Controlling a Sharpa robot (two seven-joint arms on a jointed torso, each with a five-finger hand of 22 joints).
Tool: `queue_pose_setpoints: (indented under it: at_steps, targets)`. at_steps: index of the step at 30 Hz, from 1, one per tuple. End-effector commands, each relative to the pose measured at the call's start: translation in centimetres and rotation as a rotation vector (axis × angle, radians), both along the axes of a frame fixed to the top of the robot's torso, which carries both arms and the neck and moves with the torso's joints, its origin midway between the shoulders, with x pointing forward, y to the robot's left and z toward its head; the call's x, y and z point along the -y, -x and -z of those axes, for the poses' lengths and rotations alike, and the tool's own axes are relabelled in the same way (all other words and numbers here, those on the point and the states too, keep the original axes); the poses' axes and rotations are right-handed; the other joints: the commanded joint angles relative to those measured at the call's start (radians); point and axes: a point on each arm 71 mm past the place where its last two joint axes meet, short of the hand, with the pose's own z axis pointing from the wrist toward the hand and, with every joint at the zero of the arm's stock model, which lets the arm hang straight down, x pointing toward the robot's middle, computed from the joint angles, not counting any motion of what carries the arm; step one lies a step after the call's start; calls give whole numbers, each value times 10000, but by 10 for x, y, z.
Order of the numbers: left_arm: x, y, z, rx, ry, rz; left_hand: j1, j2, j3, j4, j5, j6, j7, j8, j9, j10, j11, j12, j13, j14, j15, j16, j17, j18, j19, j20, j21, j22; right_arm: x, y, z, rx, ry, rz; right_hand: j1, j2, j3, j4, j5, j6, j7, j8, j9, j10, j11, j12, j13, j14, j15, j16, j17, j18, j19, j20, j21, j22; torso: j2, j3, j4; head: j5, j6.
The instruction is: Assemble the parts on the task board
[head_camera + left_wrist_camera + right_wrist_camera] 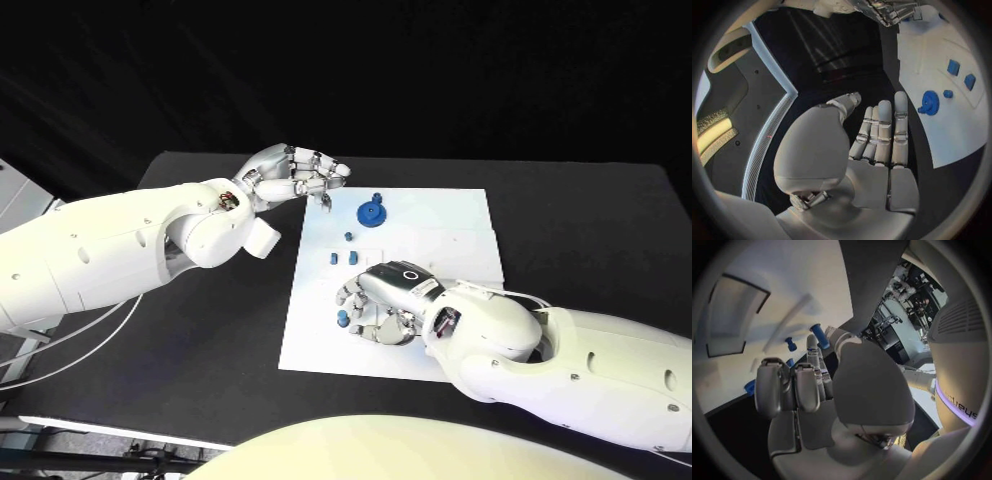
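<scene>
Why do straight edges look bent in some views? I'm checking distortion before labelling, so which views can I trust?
Head view: the task board keeps straight edges, evenly lit. Left wrist view: fisheye, the board's edge curves beyond the left hand. Right wrist view: the board bows too.

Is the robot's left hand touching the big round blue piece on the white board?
Apart. In the left wrist view, the left hand has straight fingers over the black table, and white task board shows between the fingertips and the round blue part.

Head cam overhead facing down, wrist cams close behind palms, all share task board [433,215]
</scene>
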Motion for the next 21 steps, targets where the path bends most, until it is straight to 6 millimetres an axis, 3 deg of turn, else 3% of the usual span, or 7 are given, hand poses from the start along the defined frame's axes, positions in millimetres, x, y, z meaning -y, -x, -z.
queue_pose_setpoints:
  at_steps: [1,9,14,15,17,19,21]
  targets:
    - [1,0,-1,16,98,32,63,19,-3,50,37,-69,177,54,-15,61,-8,-66,-8,-37,55,-65,-3,145,68,28,-67,-16,4,3,-11,484,-991,105,6,-58,-180,29,3,-88,-40,-55,-16,-11,-66,165,97,315,-5,39,15,-220,207,10,235,971,-19,-16,-23,-20,41]
    - [1,0,0,3,104,50,65,18,-6,56,38,-72,180,55,-17,49,-5,-74,-14,-51,57,-74,-5,144,66,29,-74,-20,36,-6,-36,63,-2540,1071,209,126,-779,111,-22,43,26,-18,14,436,-306,1068,775,288,-204,-41,-115,-320,397,-162,692,1386,-28,-9,-13,-233,172]
    - [0,0,0,-25,113,46,65,18,-6,56,38,-72,180,55,-17,49,-5,-74,-14,-51,57,-74,-5,144,66,29,-74,-20,76,-26,-44,-1119,-2768,2601,65,162,-1025,121,-37,1002,264,636,231,873,-145,2491,1958,334,-75,28,83,-354,446,-70,825,1524,-43,-29,-54,-484,301]
    - [0,0,1,-29,114,43,65,18,-6,56,38,-72,180,55,-17,49,-5,-74,-14,-51,57,-74,-5,144,66,29,-74,-20,82,-29,-44,-1253,-2718,2812,51,323,-1053,37,62,930,220,841,290,255,-228,3310,2846,432,-112,241,490,-354,460,-76,859,1568,-44,-32,-62,-540,321]
    - [-1,0,1,-47,112,33,62,16,-10,61,37,-74,181,55,-18,44,-4,-77,-17,-55,59,-77,-5,144,65,30,-77,-23,103,-36,-44,-1617,-2564,3480,-622,361,-1373,70,2,1024,120,1161,432,489,-249,5189,4655,420,-130,252,541,-380,501,-88,951,1655,-73,-49,-95,-628,334]
    - [-1,1,2,-67,105,29,62,16,-10,61,37,-74,181,55,-18,44,-4,-77,-17,-55,59,-77,-5,144,65,30,-77,-23,122,-41,-43,-1878,-2426,4084,-1049,505,-1840,108,656,875,102,1608,736,1144,-253,9206,9010,579,-179,611,1348,-480,688,-130,1376,1999,-84,-56,-111,-840,381]
    - [-1,1,3,-84,99,27,62,16,-10,61,37,-74,181,55,-18,44,-4,-77,-17,-55,59,-77,-5,144,65,30,-77,-23,140,-43,-42,-2073,-2246,4643,-1328,761,-2424,164,608,705,117,1838,935,2045,-228,11590,11576,752,-129,1034,2384,-591,880,-114,1837,2348,-86,-56,-103,-1004,422]
